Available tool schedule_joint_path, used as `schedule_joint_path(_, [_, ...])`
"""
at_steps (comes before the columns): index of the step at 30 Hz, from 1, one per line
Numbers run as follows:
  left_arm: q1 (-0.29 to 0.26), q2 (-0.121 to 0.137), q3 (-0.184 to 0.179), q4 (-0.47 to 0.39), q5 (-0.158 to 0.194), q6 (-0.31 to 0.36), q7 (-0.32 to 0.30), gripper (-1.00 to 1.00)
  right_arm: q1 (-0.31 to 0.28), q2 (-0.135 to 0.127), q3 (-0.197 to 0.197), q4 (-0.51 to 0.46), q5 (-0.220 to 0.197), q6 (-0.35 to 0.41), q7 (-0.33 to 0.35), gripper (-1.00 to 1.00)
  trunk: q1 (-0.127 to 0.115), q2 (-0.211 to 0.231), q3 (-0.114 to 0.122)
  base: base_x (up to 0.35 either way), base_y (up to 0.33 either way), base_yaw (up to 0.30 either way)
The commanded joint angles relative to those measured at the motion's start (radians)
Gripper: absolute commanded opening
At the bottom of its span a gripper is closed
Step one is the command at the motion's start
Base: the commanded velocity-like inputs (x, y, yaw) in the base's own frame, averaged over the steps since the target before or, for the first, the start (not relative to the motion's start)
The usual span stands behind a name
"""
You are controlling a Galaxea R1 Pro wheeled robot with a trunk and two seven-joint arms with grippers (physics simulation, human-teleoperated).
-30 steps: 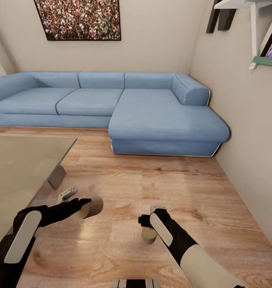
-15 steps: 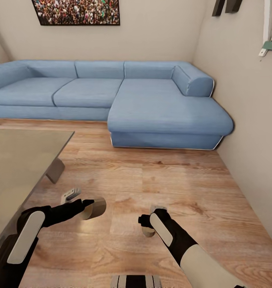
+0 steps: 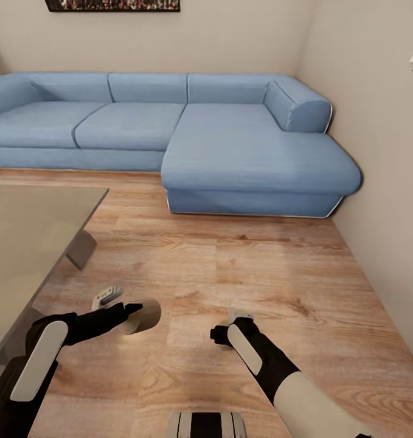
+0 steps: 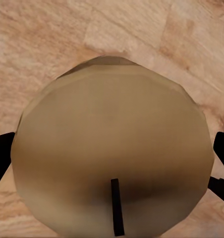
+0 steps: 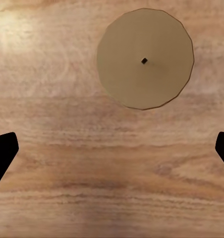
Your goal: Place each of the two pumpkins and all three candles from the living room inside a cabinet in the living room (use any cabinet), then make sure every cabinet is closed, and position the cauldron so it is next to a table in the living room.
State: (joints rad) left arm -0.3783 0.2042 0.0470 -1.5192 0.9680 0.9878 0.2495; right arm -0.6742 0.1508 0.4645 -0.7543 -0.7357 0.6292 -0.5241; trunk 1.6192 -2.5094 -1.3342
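Candle (image 4: 112, 148) held sideways in the left gripper (image 3: 132, 311), squeezed between dark fingers (image 4: 0, 156), low left of centre in the head view, hanging over the wooden floor (image 3: 242, 267) just beside the glass worktop (image 3: 30, 231). Second candle (image 5: 145, 58) standing upright on the floor, flat top and wick dot facing the right wrist camera, off toward the upper right of that frame and not yet between the fingers (image 5: 3, 151) of the right gripper (image 5: 112, 148), which are spread wide.

Judged step: picking up the second candle. Best done by shifting the right gripper until the wick dot sits midway between the fingers, then lowering straight down and closing on the round side, not the rim. Worth keeping the left grip firm and level meanwhile, clear of the worktop edge.

Hidden or unclear: second candle covered by the right arm in the head view; height above the floor hard to judge. Small grey object (image 3: 106, 296) near the left gripper, too small to identify. No cabinet, pumpkins or cauldron to aim for here; blue sofa (image 3: 242, 152) across the upper half.
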Motion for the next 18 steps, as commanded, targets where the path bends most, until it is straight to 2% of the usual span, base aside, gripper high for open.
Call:
schedule_joint_path(1, [-0.001,0.000,0.000,-0.001,0.012,0.003,0.010,-1.00,-0.001,-0.001,0.003,-0.001,-0.010,0.000,-0.010,1.00,0.000,-0.001,-0.005,0.000,0.000,0.000])
schedule_joint_path(9, [-0.001,0.000,0.001,-0.001,0.012,0.003,0.010,-1.00,-0.001,-0.001,0.004,-0.001,-0.006,-0.044,-0.020,1.00,0.004,-0.002,-0.036,0.000,0.000,0.000])
schedule_joint_path(18, [-0.001,0.000,-0.002,-0.002,0.012,0.003,0.010,-1.00,-0.001,-0.001,0.004,-0.001,-0.006,-0.049,-0.017,1.00,0.004,-0.002,-0.036,0.000,0.000,0.000])
